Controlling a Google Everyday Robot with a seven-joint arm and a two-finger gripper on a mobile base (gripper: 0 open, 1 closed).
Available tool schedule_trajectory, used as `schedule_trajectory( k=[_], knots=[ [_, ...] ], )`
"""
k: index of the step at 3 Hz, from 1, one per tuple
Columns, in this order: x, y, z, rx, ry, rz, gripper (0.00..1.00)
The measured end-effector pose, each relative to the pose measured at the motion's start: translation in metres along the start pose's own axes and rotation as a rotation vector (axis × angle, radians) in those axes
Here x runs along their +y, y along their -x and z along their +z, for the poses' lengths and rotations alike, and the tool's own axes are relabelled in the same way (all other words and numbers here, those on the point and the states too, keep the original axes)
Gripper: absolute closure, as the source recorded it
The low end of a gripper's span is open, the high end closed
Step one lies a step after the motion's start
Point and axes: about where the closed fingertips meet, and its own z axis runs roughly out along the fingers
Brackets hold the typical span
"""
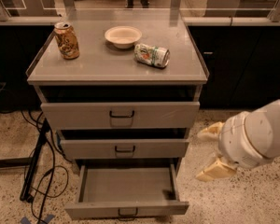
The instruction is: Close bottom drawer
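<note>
camera view looks down on the grey cabinet (116, 73) from the front. my gripper (209, 151) hangs in the air to the right of the cabinet, low down, about level with the middle drawer (124, 149) and the space under it. it is near the cabinet's right side but does not touch it. my two cream fingers (215, 169) are spread apart, one above the other, gripping nothing. behind them my white arm (256, 136) runs off the right edge of the view.

the bottom drawer (149, 208) is pulled well out toward the camera, so its wide shallow grey tray shows from above. its small dark handle (127, 212) sits in the middle of the front panel, close to the lower edge of the view. a dark patch lies in the tray's right front corner; it may be only shadow.

the middle drawer and the top drawer (120, 115) each show a dark gap above the front panel, and each has a dark handle at its centre.

on the cabinet top an upright can (66, 40) stands at the left. a pale bowl (123, 35) sits near the back middle. a second can (151, 55) lies on its side just right of the bowl and nearer the front, apart from it. black cables (42, 171) trail over the speckled floor (233, 204) left of the cabinet.
</note>
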Motion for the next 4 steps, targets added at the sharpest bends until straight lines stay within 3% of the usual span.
schedule_trajectory(
  k=[1, 2, 3, 4],
  knots=[
    [0.004, -0.026, 0.052, -0.056, 0.023, 0.090, 0.71],
    [0.004, -0.026, 0.052, -0.056, 0.022, 0.090, 0.94],
    [0.004, -0.026, 0.052, -0.056, 0.022, 0.090, 1.00],
    [0.017, -0.038, 0.094, -0.040, 0.049, 0.125, 1.00]
  ],
)
